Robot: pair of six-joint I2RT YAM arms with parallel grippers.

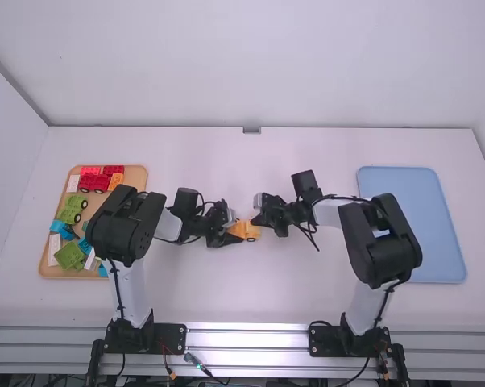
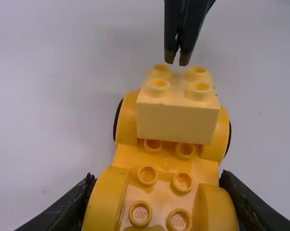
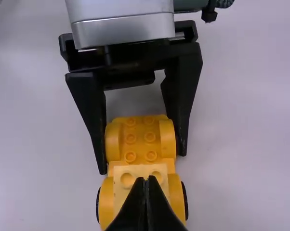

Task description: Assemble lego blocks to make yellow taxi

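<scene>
1 black gripper (image 3: 142,161), my left, clamps the orange-yellow plastic wheeled base (image 2: 164,166), mid-frame in the high view. My black right gripper (image 2: 177,60), closed and empty, could tip the pale-yellow square plastic block (image 2: 178,121) by pressing off-centre.

Robotics lab: paired arms (image 1: 385,238), metal rail (image 1: 246,337), white table (image 1: 250,290), walls (image 1: 259,64).

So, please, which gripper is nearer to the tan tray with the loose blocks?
Left. The left gripper, its fingers around the yellow car, is right of the tan tray; the right gripper is farther right, by the car's other end.
</scene>
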